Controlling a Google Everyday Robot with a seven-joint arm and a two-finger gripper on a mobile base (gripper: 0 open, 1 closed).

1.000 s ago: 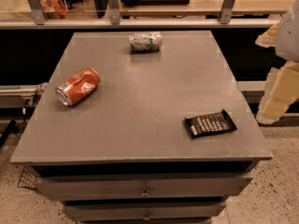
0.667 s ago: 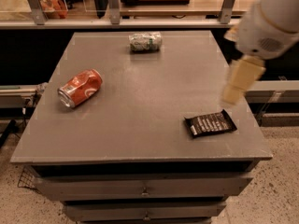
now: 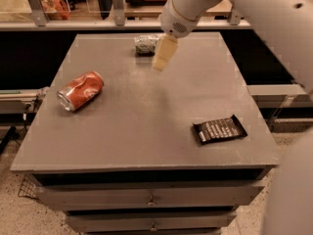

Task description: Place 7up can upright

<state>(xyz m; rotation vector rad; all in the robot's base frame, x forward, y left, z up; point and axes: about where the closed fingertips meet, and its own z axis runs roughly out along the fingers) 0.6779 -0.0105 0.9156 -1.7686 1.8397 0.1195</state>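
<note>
The 7up can (image 3: 145, 44), silvery-white and green, lies on its side near the far edge of the grey table (image 3: 146, 111). My gripper (image 3: 164, 54), cream-coloured, hangs above the table just right of the can and partly covers its right end. The white arm reaches in from the upper right.
A crushed red-orange can (image 3: 80, 90) lies on its side at the left of the table. A flat black snack wrapper (image 3: 219, 129) lies at the front right. Drawers (image 3: 146, 199) sit under the table top. A metal railing (image 3: 73, 23) runs behind the table.
The arm has swung from the right side of the table leftward and toward the far edge, bringing the gripper next to the 7up can. The cans and wrapper have not moved.
</note>
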